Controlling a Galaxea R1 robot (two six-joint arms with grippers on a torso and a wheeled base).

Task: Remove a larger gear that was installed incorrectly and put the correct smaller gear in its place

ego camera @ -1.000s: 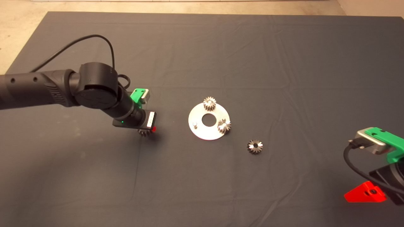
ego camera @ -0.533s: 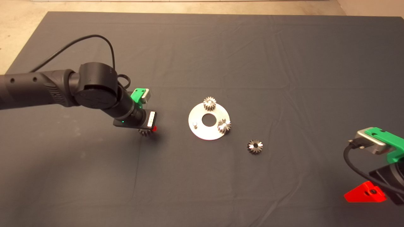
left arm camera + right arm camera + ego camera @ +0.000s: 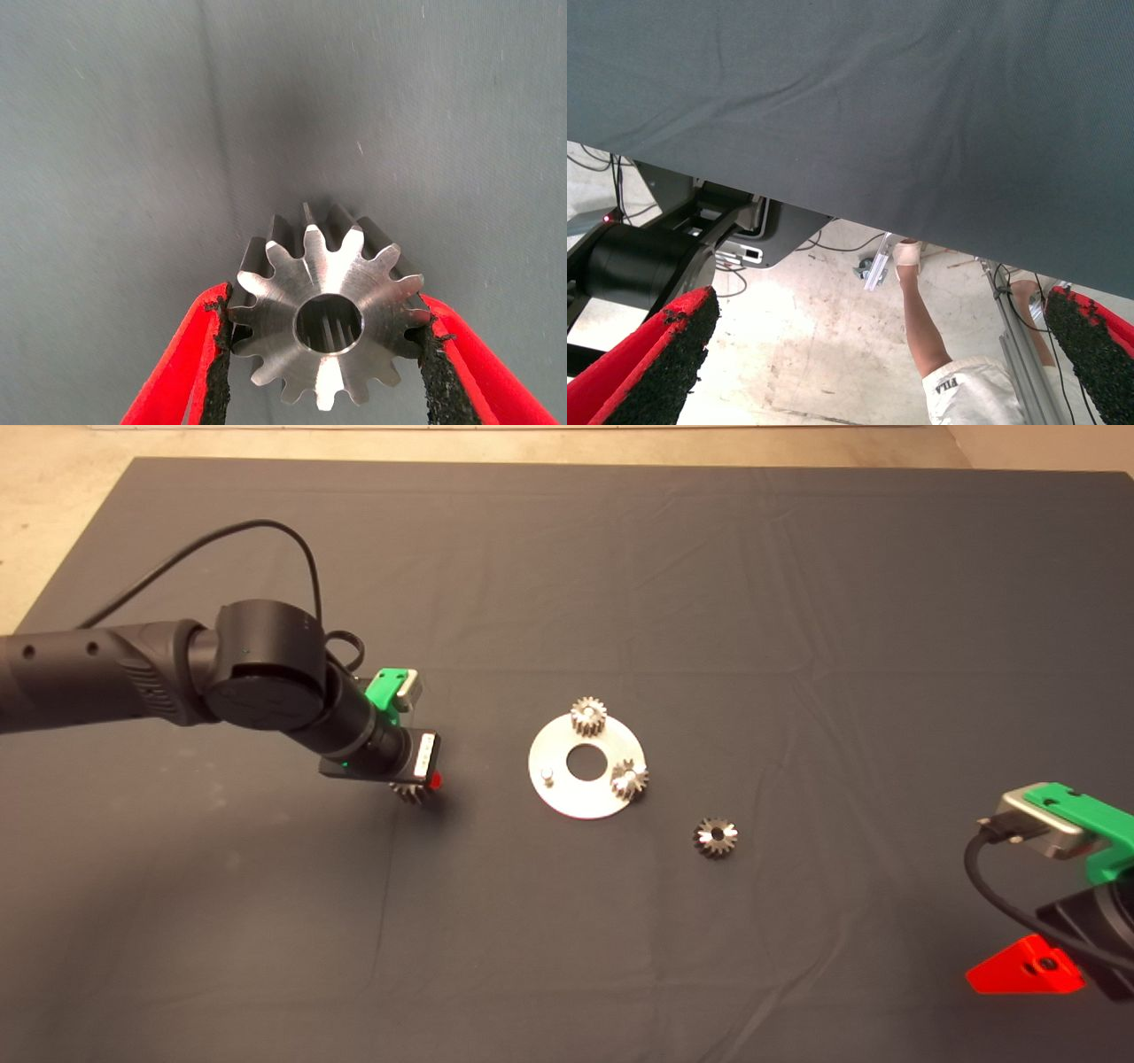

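Observation:
The larger gear (image 3: 323, 314), bright silver with a dark centre hole, sits between the black pads (image 3: 217, 354) of my left gripper (image 3: 323, 354), which is shut on its teeth. From above, this gear (image 3: 413, 791) peeks out under the left gripper (image 3: 423, 784), low over the mat, left of the round silver plate (image 3: 580, 797). The smaller gear (image 3: 716, 838) lies loose on the mat, right of the plate. My right gripper (image 3: 1028, 970) waits open at the lower right edge.
Two small gears (image 3: 587, 716) (image 3: 629, 779) sit on the plate, and a bare peg (image 3: 547, 774) stands at its left side. Beyond the mat's edge, the right wrist view shows the robot's base (image 3: 647, 261) and a person's leg (image 3: 926, 328).
The left arm has shifted slightly, and the gear held in it has crept a little up and to the right. The right arm has not moved.

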